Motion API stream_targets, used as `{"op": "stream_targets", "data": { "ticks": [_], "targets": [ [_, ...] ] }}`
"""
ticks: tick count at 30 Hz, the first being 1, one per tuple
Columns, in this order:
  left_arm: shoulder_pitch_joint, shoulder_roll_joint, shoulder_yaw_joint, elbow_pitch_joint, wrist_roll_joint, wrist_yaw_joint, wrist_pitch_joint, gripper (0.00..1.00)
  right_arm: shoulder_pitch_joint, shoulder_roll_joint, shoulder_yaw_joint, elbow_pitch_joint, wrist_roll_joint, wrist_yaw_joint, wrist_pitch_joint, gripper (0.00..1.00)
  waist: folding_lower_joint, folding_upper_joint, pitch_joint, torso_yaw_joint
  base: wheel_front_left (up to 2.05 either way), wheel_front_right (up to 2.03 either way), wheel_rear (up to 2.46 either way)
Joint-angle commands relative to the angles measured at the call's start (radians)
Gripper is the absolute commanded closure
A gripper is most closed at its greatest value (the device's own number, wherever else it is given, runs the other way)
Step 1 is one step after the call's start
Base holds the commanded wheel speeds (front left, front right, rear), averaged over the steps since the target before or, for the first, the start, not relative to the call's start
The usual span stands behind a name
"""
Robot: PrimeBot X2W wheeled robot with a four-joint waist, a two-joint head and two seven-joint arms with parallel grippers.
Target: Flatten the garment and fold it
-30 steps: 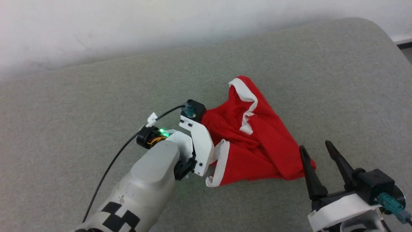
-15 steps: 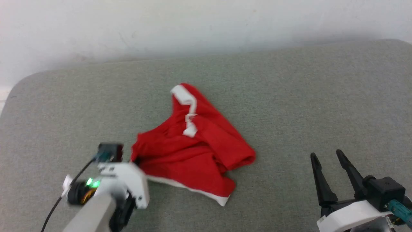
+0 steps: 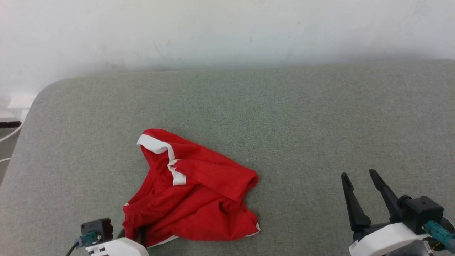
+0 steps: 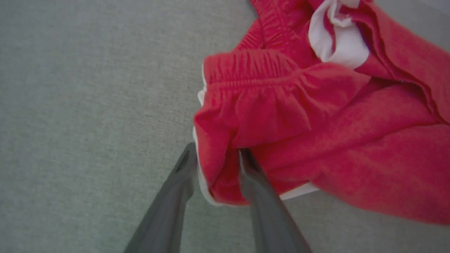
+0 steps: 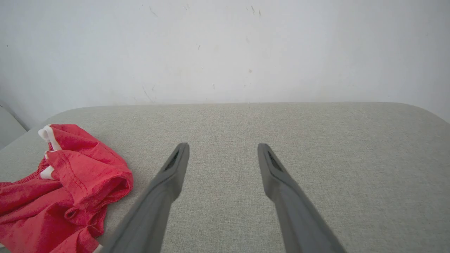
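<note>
Since L gripper (image 4: 217,149) dragged red shorts (image 3: 199,192) nearer: jaws loosened astride its edge, grip unclear. R gripper (image 3: 358,173) spread, well right of shorts. Flattening pending.

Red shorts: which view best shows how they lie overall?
Head view: it takes in nearly all of the crumpled red shorts, outline included. The left wrist view is a close-up of one gathered edge between the left pincer's fingers; the right wrist view catches part, at its left edge.
</note>
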Motion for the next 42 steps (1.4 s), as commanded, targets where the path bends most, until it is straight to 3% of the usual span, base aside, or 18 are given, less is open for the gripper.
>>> {"op": "stream_targets", "data": {
  "ticks": [1, 8, 15, 24, 33, 42],
  "targets": [
    [-0.002, 0.004, 0.009, -0.012, 0.002, 0.006, -0.017, 0.00, 0.005, 0.002, 0.003, 0.002, -0.007, -0.001, 0.004, 0.00, 0.0000, -0.0001, -0.009, 0.001, 0.00, 0.00, 0.00],
    [-0.027, 0.006, 0.043, -0.045, 0.057, -0.012, -0.177, 0.00, 0.024, 0.002, 0.001, -0.010, -0.007, -0.001, 0.023, 0.00, 0.0000, -0.0001, -0.036, 0.011, 0.00, 0.00, 0.00],
    [-0.065, -0.007, 0.052, -0.059, 0.144, -0.097, -0.339, 0.00, 0.032, 0.002, 0.003, -0.013, -0.003, -0.001, 0.037, 0.00, 0.0000, -0.0001, -0.051, 0.026, 0.00, 0.00, 0.00],
    [-0.053, -0.093, 0.178, -0.129, 0.323, -0.192, -0.352, 0.00, -0.034, 0.002, 0.062, 0.084, 0.015, -0.001, 0.125, 0.00, 0.0000, -0.0001, -0.036, 0.036, 0.00, 0.00, 0.00],
    [-0.076, -0.201, 0.243, -0.124, 0.414, -0.285, -0.352, 0.00, -0.301, 0.002, 0.202, 0.363, 0.095, -0.001, 0.303, 0.00, 0.0000, -0.0001, 0.018, 0.077, 0.00, 0.00, 0.00],
    [-0.106, -0.281, 0.297, -0.101, 0.472, -0.351, -0.352, 0.00, -0.514, -0.027, 0.384, 0.521, 0.162, -0.001, 0.430, 0.00, 0.0000, -0.0001, 0.078, 0.130, 0.00, 0.00, 0.00]
  ]
}}
